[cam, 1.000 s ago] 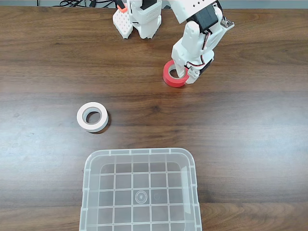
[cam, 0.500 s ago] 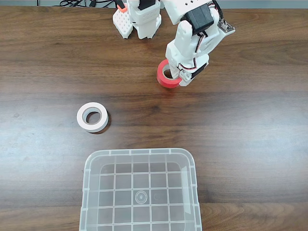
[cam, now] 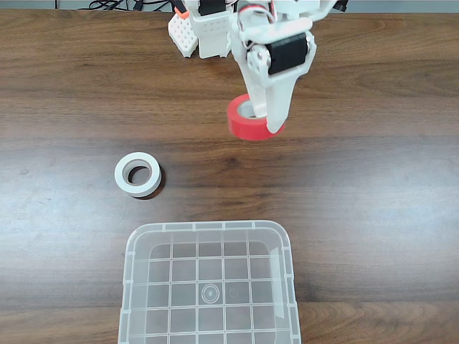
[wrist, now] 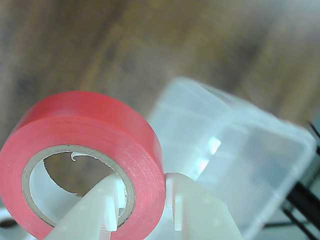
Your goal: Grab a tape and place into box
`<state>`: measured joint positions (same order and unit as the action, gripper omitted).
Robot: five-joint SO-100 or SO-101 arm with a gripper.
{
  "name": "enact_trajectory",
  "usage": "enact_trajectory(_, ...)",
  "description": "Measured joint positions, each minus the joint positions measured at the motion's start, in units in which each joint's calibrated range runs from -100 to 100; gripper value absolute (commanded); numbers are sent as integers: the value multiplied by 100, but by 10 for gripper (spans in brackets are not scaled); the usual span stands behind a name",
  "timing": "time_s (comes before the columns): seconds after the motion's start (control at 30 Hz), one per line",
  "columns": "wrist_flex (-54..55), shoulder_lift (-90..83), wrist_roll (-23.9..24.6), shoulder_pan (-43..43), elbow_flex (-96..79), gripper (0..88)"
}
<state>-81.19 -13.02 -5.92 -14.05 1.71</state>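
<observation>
Now my white two-finger gripper (cam: 267, 126) pinches the red ring-shaped tape roll's (cam: 244, 126) wall — one finger inside the core. The clear square plastic box (cam: 209, 284) sits near, well apart.

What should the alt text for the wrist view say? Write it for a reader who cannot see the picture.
Close up, two white fingers pinch the wall of a red tape roll, one finger inside its pale core and one outside. Behind it, blurred, a clear plastic box sits on a brown wooden table.
</observation>
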Motion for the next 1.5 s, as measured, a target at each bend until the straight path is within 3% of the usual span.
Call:
enact_trajectory(0.2,-8,762,-73,436,1697,64)
enact_trajectory(0.63,525,4337,-130,879,5352,64)
enact_trajectory(1.0,1297,5391,-130,1089,5677,71)
enact_trajectory(1.2,1314,5567,-130,1255,5677,207)
enact_trajectory(1.5,1314,5559,-130,1277,5686,218)
